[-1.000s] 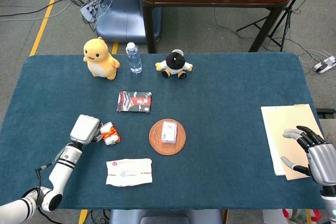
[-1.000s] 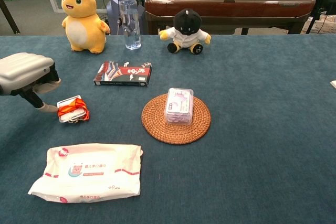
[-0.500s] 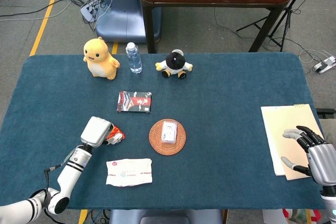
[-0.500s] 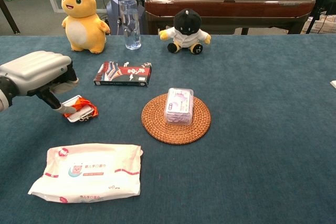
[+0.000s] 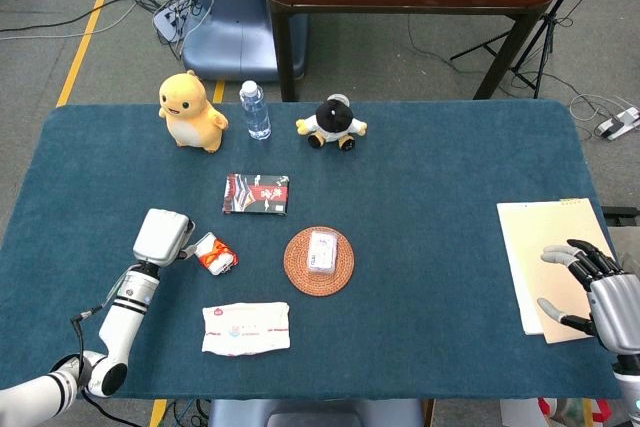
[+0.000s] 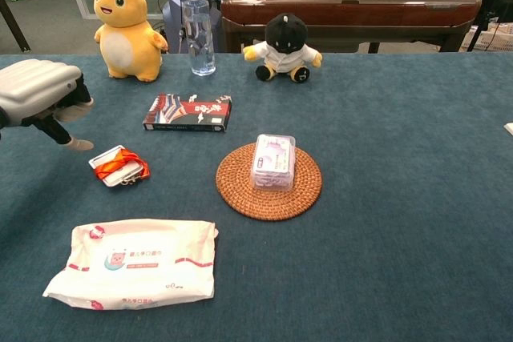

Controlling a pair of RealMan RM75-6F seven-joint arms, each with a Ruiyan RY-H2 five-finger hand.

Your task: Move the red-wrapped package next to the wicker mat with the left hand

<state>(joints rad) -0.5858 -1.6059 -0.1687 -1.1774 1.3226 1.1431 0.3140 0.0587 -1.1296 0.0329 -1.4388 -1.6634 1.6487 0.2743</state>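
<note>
The red-wrapped package (image 5: 214, 254) (image 6: 119, 167) lies flat on the blue table cloth, a short gap left of the round wicker mat (image 5: 296, 269) (image 6: 237, 191). On the mat sits a small clear box (image 5: 321, 251) (image 6: 273, 161). My left hand (image 5: 163, 237) (image 6: 40, 94) hovers just left of the package and holds nothing, with one fingertip (image 6: 78, 143) pointing down beside the package, apart from it. My right hand (image 5: 600, 292) hovers with fingers spread over a beige folder at the table's right edge; the chest view does not show it.
A pack of wet wipes (image 5: 246, 327) (image 6: 133, 263) lies near the front edge. A dark red box (image 5: 256, 194) (image 6: 188, 112) lies behind the package. At the back stand a yellow plush (image 5: 190, 110), a water bottle (image 5: 255, 110) and a black plush (image 5: 333, 124). The beige folder (image 5: 545, 247) lies at the right.
My left hand reached right onto the package and nudged it slightly toward the mat, then drew back to the left and off it. The right hand has not moved.
</note>
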